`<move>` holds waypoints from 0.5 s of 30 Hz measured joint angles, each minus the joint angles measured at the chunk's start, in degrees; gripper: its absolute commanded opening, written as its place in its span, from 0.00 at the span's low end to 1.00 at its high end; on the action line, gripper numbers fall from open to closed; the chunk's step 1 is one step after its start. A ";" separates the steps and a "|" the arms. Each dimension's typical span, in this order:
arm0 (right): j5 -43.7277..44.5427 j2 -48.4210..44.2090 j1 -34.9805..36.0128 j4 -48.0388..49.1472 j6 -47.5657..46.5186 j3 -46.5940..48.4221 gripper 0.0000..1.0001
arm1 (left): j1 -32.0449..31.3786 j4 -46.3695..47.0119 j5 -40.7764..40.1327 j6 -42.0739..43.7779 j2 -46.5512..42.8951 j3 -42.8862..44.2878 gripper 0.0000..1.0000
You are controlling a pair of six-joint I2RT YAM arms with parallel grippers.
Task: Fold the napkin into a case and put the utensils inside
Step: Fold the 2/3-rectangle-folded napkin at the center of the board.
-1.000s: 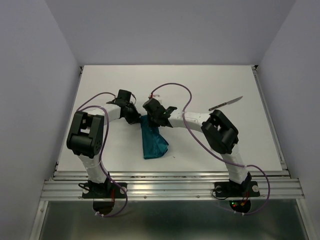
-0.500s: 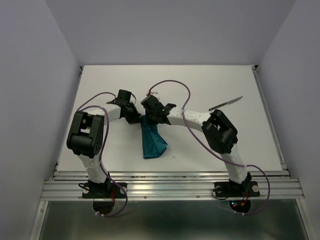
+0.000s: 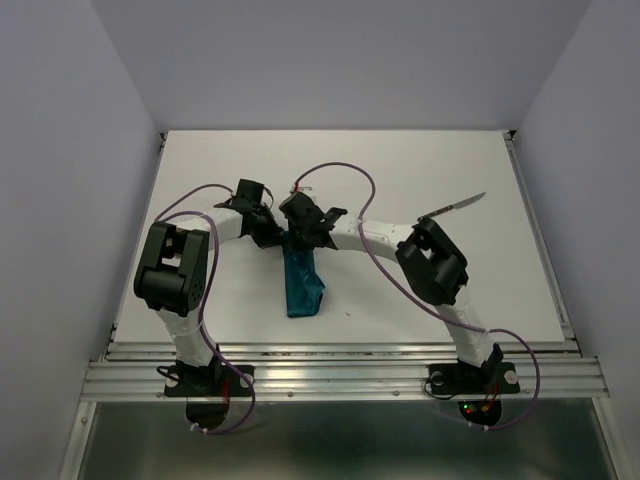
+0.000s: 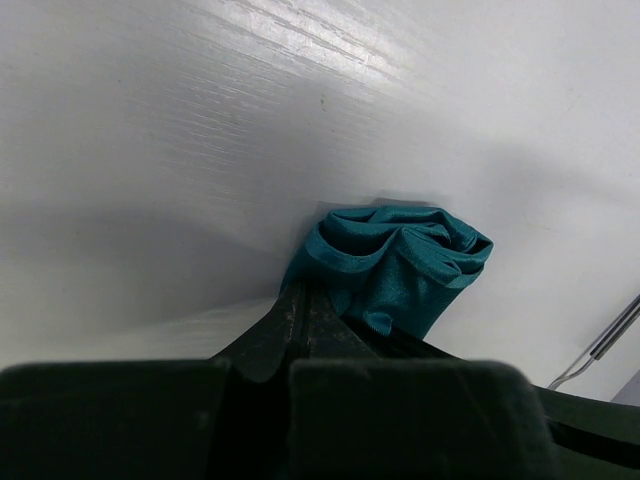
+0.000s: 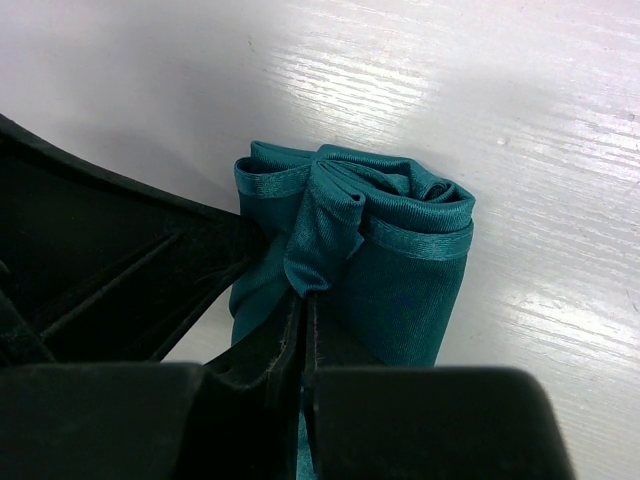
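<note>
Where the two pincers meet, one teal napkin (image 3: 303,282), bunched into a narrow rumpled strip, lies on the white tabletop (image 3: 400,160). Its far end is pinched by both the left pincer (image 3: 272,232) and the right pincer (image 3: 300,237). One knife (image 3: 452,207) lies well to their right.

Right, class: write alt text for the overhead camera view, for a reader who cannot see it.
Over a white table, the left gripper and right gripper meet at the centre, both pinching the far end of a teal napkin bunched into a narrow strip. A knife lies apart at the far right.
</note>
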 measured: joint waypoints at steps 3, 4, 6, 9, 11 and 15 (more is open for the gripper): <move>-0.11 0.04 0.00 -0.04 0.00 0.13 0.01 | -0.04 0.04 0.00 -0.02 0.00 0.00 0.00; -0.15 0.07 0.00 -0.22 0.02 0.33 0.01 | -0.04 0.04 0.00 0.00 0.00 0.00 0.00; -0.20 0.42 0.00 -0.63 0.02 1.14 0.01 | -0.09 0.07 0.00 -0.02 0.00 0.00 0.00; -0.31 1.38 0.00 -1.40 0.20 2.69 0.01 | -0.09 0.13 -0.11 -0.02 0.00 0.00 0.00; -0.31 1.90 0.00 -1.84 0.57 3.41 0.01 | -0.09 0.13 -0.15 -0.02 0.00 0.00 0.00; -0.24 2.19 0.00 -2.56 1.66 3.93 0.01 | -0.09 0.13 -0.22 -0.02 0.00 0.00 0.00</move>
